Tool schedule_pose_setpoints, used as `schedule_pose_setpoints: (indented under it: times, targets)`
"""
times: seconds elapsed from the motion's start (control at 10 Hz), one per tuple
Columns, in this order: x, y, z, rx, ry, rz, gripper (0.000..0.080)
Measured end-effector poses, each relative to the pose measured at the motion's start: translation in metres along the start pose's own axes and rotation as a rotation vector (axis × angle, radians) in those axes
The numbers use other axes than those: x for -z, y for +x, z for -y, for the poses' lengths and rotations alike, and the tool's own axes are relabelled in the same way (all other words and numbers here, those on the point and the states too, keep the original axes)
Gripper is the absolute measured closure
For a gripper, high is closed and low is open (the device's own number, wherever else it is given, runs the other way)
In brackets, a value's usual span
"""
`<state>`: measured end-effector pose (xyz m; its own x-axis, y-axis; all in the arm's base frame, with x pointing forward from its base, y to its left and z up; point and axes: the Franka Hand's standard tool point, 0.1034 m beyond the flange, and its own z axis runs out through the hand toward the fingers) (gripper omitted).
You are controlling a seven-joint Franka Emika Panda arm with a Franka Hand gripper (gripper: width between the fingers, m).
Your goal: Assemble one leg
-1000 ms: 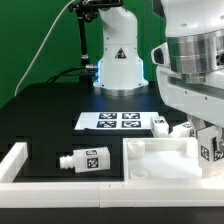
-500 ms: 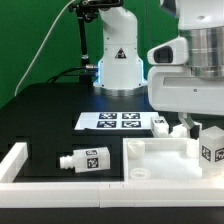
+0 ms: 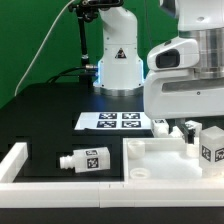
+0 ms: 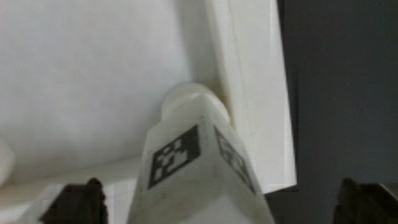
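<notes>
One leg (image 3: pixel 212 150), white and blocky with a black-and-white tag, stands upright at the tabletop's corner on the exterior view's right. In the wrist view this leg (image 4: pixel 192 150) sits between my dark fingertips (image 4: pixel 80 202), which stand wide of it on both sides without touching. My gripper (image 4: pixel 217 205) is open and empty just above the leg. The arm's white hand (image 3: pixel 185 85) hangs over it in the exterior view. A second leg (image 3: pixel 85 159) lies on its side on the black table. The tabletop (image 3: pixel 160 160) is a white tray-like square.
The marker board (image 3: pixel 118 121) lies behind the tabletop. Two more small white legs (image 3: pixel 160 125) lie behind the tabletop, to the right of the board. A white L-shaped rail (image 3: pixel 18 160) borders the front on the exterior view's left. A robot base (image 3: pixel 118 62) stands at the back.
My gripper has let go of the upright leg. The leg stays standing at the tabletop's corner. The other parts have not moved.
</notes>
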<state>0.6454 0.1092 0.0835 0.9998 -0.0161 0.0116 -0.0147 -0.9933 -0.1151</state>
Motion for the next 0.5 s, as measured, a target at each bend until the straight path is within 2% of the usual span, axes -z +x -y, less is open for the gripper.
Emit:
schedule_pose_setpoints:
  times: [0.1,0.3,0.5]
  targets:
    - [-0.0004,0.0006,-0.0016,0.167,-0.008,-0.005,0.0150]
    - [-0.0020,0.0016,-0.0025,0.179,-0.010,-0.020,0.0150]
    - [-0.0023,0.0014,-0.0026,0.170,-0.009,-0.020,0.0408]
